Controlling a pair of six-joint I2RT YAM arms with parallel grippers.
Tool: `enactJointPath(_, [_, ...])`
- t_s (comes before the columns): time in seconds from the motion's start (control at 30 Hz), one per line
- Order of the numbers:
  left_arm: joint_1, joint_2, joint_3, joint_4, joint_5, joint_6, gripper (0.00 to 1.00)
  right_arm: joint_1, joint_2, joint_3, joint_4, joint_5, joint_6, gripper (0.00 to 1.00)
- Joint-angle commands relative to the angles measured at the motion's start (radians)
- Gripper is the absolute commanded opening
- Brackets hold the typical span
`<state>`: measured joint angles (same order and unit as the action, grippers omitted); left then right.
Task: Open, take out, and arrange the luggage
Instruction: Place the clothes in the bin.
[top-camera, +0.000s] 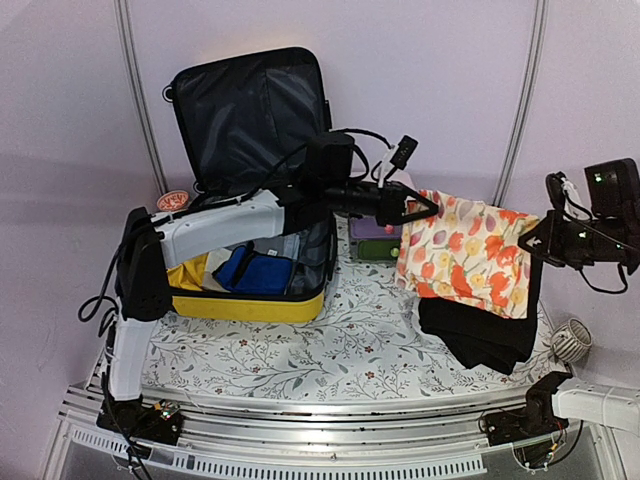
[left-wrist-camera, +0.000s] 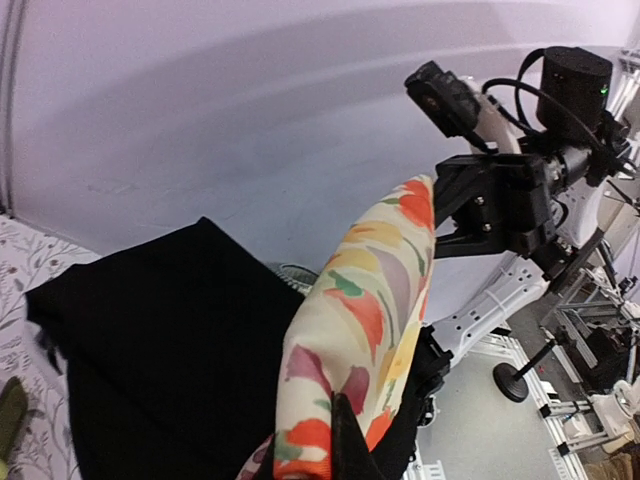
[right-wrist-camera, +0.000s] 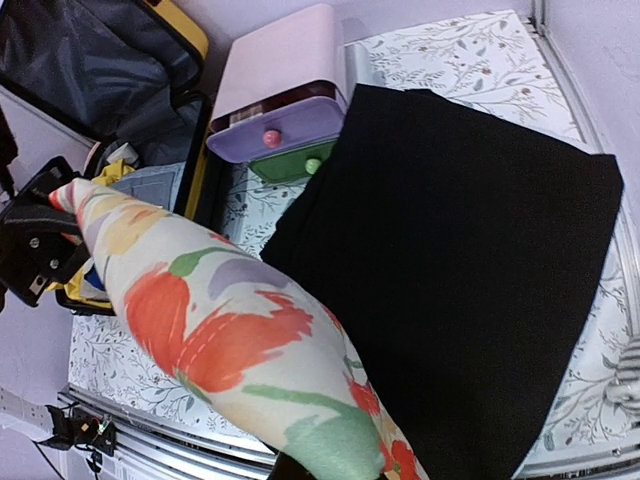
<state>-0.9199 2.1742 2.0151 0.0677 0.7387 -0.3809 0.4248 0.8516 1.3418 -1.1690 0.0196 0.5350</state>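
Note:
The yellow luggage lies open at the left of the table, its black-lined lid standing upright. Blue cloth and other folded clothes are still inside it. A floral cloth with orange, purple and green flowers hangs stretched in the air between both grippers. My left gripper is shut on its left corner, and my right gripper is shut on its right corner. The cloth hangs over a folded black garment that lies on the table. In the right wrist view the floral cloth mostly covers the fingers.
A small pink-and-green drawer box stands just right of the luggage, behind the floral cloth. A white mesh basket sits at the table's right edge. The floral tablecloth shows in front of the luggage.

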Motion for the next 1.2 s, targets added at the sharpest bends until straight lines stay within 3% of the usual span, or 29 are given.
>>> enactJointPath(0.0, [-0.057,-0.003,0.049,0.095,0.06,-0.056,0.0,-0.004,-0.031,0.05,-0.159,0.118,0.076,0.01])
enactJointPath(0.13, [-0.062,0.051,0.081,0.095,0.016,-0.082,0.0,-0.004,-0.017,-0.021,-0.173,0.213,0.101,0.01])
enactJointPath(0.33, [-0.058,0.223,0.188,0.167,0.002,-0.175,0.0,-0.01,-0.023,-0.154,0.001,0.42,0.136,0.01])
enactJointPath(0.47, [-0.054,0.34,0.28,0.221,-0.013,-0.224,0.0,-0.077,0.029,-0.164,0.072,0.52,0.088,0.01])
enactJointPath(0.6, [-0.036,0.429,0.352,0.259,-0.08,-0.256,0.0,-0.22,0.062,-0.2,0.215,0.42,-0.029,0.01])
enactJointPath(0.67, [-0.02,0.457,0.373,0.255,-0.116,-0.276,0.08,-0.272,0.075,-0.237,0.264,0.332,-0.062,0.02])
enactJointPath(0.8, [-0.002,0.47,0.37,0.277,-0.117,-0.295,0.43,-0.292,0.078,-0.282,0.315,0.322,-0.081,0.17])
enactJointPath(0.83, [-0.003,0.463,0.368,0.265,-0.125,-0.285,0.51,-0.295,0.08,-0.286,0.324,0.324,-0.086,0.34])
enactJointPath(0.9, [-0.004,0.437,0.359,0.231,-0.156,-0.255,0.77,-0.297,0.087,-0.287,0.333,0.338,-0.096,0.77])
enactJointPath(0.97, [-0.003,0.389,0.331,0.194,-0.189,-0.209,0.96,-0.298,0.096,-0.276,0.338,0.355,-0.102,0.98])
enactJointPath(1.17, [0.006,0.116,0.13,0.035,-0.4,-0.023,0.98,-0.297,0.131,-0.17,0.311,0.461,-0.146,0.99])
